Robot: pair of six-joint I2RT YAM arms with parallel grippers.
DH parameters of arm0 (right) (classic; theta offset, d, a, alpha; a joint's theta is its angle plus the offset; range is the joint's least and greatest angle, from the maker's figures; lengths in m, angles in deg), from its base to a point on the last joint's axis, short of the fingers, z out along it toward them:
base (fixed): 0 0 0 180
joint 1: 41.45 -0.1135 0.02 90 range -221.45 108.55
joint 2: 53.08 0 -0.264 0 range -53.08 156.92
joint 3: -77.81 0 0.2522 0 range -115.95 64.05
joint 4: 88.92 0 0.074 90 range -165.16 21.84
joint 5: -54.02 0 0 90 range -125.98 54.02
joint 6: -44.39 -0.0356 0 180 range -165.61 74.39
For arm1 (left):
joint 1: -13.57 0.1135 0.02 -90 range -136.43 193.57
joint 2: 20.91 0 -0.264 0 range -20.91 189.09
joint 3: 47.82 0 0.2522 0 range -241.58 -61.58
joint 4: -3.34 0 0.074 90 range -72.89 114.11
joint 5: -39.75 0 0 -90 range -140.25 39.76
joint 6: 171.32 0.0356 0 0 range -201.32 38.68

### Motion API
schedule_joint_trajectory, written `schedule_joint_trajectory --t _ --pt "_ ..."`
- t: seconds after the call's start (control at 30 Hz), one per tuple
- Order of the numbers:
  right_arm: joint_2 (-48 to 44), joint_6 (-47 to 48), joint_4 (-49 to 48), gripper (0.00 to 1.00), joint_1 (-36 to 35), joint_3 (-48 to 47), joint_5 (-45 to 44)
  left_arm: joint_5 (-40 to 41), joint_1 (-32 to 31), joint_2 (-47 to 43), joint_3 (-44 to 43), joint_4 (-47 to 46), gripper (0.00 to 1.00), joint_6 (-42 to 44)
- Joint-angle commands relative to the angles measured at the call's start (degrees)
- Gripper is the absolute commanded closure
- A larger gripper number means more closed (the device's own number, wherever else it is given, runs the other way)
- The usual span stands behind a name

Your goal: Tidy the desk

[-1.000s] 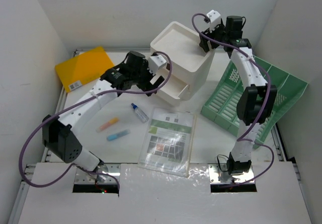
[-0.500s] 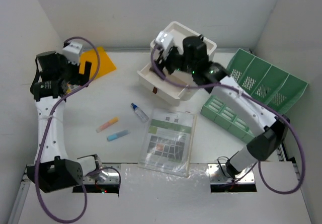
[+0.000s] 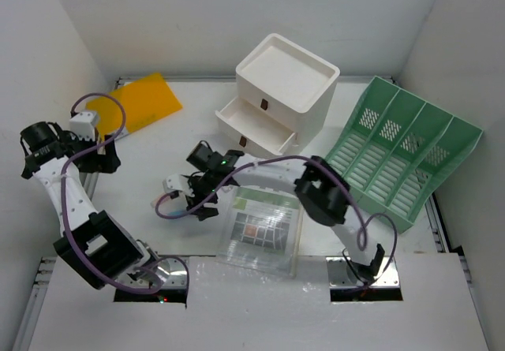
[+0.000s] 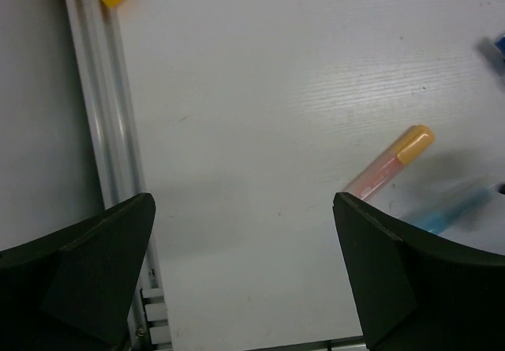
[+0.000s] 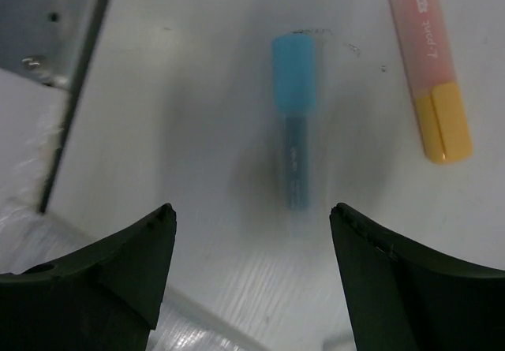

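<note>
The white desk (image 3: 150, 150) carries a blue pen (image 5: 296, 134) and a pink highlighter with an orange cap (image 5: 432, 71), lying side by side. My right gripper (image 3: 201, 203) hovers low over them, open (image 5: 252, 225), with the blue pen's end just ahead of the gap and nothing between the fingers. My left gripper (image 3: 102, 160) is at the desk's left edge, open (image 4: 245, 225) and holding nothing. Its view shows the highlighter (image 4: 390, 166) and the blurred blue pen (image 4: 454, 209) to the right. In the top view the right wrist partly hides both pens.
A white drawer box (image 3: 288, 83) stands at the back with its lower drawer (image 3: 252, 126) pulled out. A green file rack (image 3: 402, 150) is on the right. A yellow folder (image 3: 142, 102) lies at the back left and a sleeved document (image 3: 264, 225) at the front. The grey rail (image 4: 99, 122) borders the left edge.
The left arm swung away from the drawer box to the desk's left edge. The right arm came down from the box to hover over the pens.
</note>
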Motion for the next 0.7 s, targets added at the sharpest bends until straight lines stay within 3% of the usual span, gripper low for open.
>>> schedule_joint_trajectory --t 0.0,0.13,0.23,0.33,0.37,0.43,0.47,0.67 --pt "7.39 0.73 2.61 0.23 -0.78 -11.38 -0.22 -3.63 -0.12 -2.53 1.73 -0.99 0.06 1.59" --pt "11.38 -1.55 -2.99 0.24 -3.16 -10.63 -4.63 -1.52 -0.03 -4.03 3.84 -3.10 0.05 1.15" --pt "12.18 -4.45 -8.53 0.31 -3.34 -7.29 -6.12 -0.73 -0.12 -4.64 4.72 -4.34 0.05 0.89" --pt "12.53 -4.81 -9.86 0.59 -3.34 -5.09 -7.10 -0.73 -0.03 -4.56 5.16 -5.13 0.05 0.97" --pt "12.27 -4.29 -10.47 0.77 -3.60 -4.30 -6.84 -0.73 -0.12 -4.47 5.25 -5.30 0.05 1.23" --pt "10.35 -3.23 -11.35 0.87 -4.12 -0.44 -7.01 -0.73 -0.03 -4.38 5.34 -5.57 0.05 1.85" --pt "9.20 -2.27 -13.01 0.99 -4.82 3.05 -7.10 -0.81 -0.20 -4.56 5.42 -5.57 0.05 2.03" --pt "-5.38 -8.66 -27.15 1.00 -5.89 14.58 1.41 -0.90 -0.12 -4.65 6.39 -6.45 0.05 3.08"
